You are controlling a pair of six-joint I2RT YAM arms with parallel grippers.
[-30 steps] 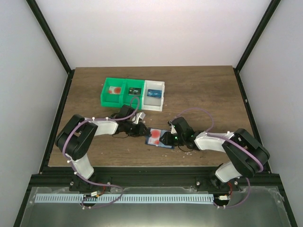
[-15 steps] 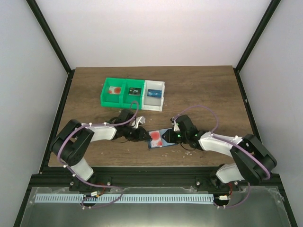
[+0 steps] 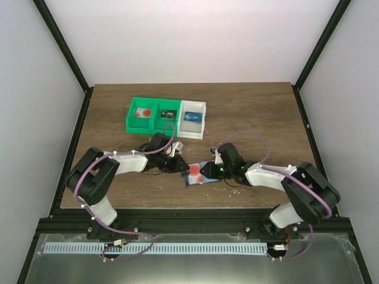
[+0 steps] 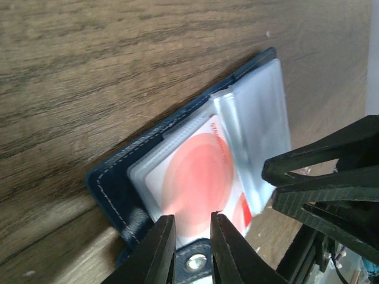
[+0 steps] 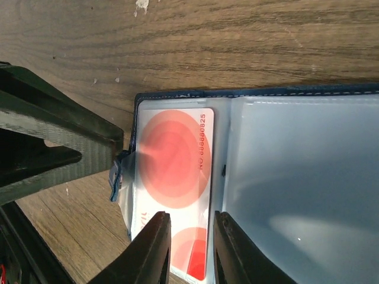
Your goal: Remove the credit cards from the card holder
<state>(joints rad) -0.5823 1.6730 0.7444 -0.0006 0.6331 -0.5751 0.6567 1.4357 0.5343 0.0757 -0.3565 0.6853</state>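
Since a second ago the holder (image 3: 200,180) has swung slightly, its right end now lying farther from the bases, and both grippers have risen slightly.

The table (image 3: 249,112) is brown plank-grained wood, with bare room left, right and behind the work. The left arm (image 3: 127,161) and right arm (image 3: 269,176) reach low toward each other near the table's near edge. Far back, well apart from them, a green bin (image 3: 145,129) touches a white bin (image 3: 193,134); both are boxy moulded plastic.

Between the grippers the holder lies open and flat: navy, pale-stitched along its rim, rectangular with rounded corners. Its glossy, clear pocket (image 5: 296,177) fills the right half in the right wrist view. In the other half, one card (image 5: 174,154), whitish-pink, thin, round-cornered, with a big red spot, sits in its sleeve; a second (image 5: 198,251), smaller spot shows below the big one.

The left gripper (image 4: 192,218) comes over the holder's edge, black tapered fingers a narrow slit apart, either side of a metal stud (image 4: 195,261). The right gripper (image 5: 190,215) stands likewise, a slit apart over the card's edge. Whether either pair pinches anything cannot be told.
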